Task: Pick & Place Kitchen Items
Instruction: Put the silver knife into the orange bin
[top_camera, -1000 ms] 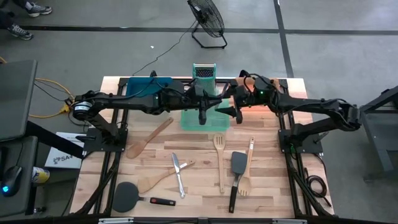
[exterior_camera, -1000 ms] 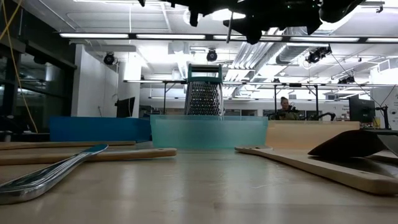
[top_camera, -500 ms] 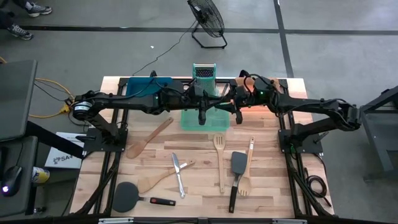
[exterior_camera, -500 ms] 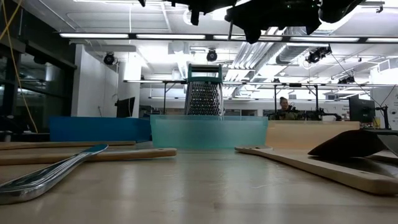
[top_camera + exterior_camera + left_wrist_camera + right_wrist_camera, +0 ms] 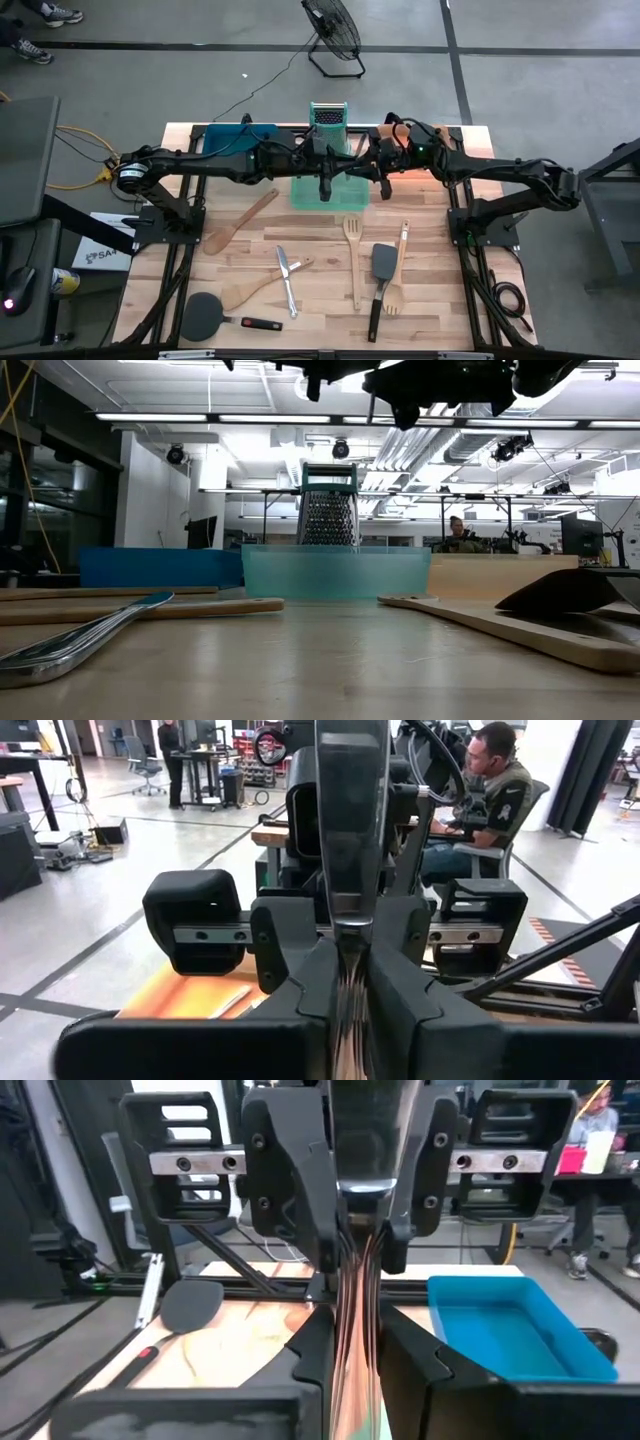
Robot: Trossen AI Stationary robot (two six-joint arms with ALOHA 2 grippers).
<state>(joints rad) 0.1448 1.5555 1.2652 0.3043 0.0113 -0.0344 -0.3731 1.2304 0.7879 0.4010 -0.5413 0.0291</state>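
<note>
Silver metal utensil (image 5: 350, 870), knife or fork unclear, up in the air above green tray (image 5: 305, 190), clamped at one end by left gripper (image 5: 340, 170) and at other by right gripper (image 5: 372, 172), both pinched tight on it. Grater (image 5: 327, 118) upright behind tray. More utensils (image 5: 352, 245) loose on table (image 5: 440, 300), nearer front edge.

Your overhead camera looks straight down on the whole table (image 5: 330, 300), with the green tray (image 5: 330, 190) at its back edge. Your low camera sits at tabletop height, looking level across the boards at that same green tray, the grater (image 5: 329, 505) standing up behind it. Each wrist camera is pressed in close, facing the other arm head-on above the tray. One shows a seated person (image 5: 490, 795) behind; the other shows the blue tray (image 5: 520, 1325).
</note>
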